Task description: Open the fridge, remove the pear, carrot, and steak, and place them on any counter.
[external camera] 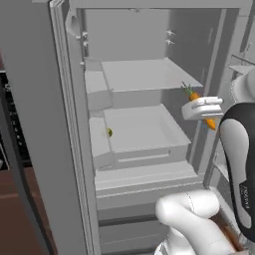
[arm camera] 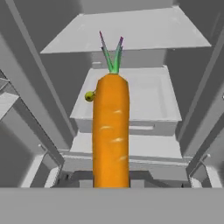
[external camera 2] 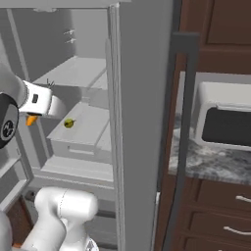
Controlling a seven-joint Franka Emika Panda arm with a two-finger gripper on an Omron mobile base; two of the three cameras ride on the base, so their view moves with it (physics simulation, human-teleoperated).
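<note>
Closest to the hand camera, the carrot (arm camera: pixel 111 131) stands lengthwise up the middle of the hand view, its green top pointing toward the fridge (external camera: pixel 144 74) interior. From the left base view the carrot (external camera: pixel 199 107) pokes out above and below the tool (external camera: pixel 203 108), green leaves up and left, orange tip down and right; the tool is clamped on the carrot, holding it in the air in front of the open fridge, at the right side of the opening and level with the gap between the upper and middle shelves. From the right base view the orange tip (external camera 2: pixel 31 119) shows under the white hand (external camera 2: pixel 41 102) and the thin leaves just above it.

Farther in, the pear (external camera: pixel 109 132) sits on the middle shelf at its left edge, small and yellow-green; it also shows in the right base view (external camera 2: pixel 69 123) and beside the carrot in the hand view (arm camera: pixel 89 96).

Right of the fridge door, the grey marbled tabletop (external camera 2: pixel 215 164) carries a white box with a dark front (external camera 2: pixel 226 122), over dark brown drawers (external camera 2: pixel 215 211).
</note>
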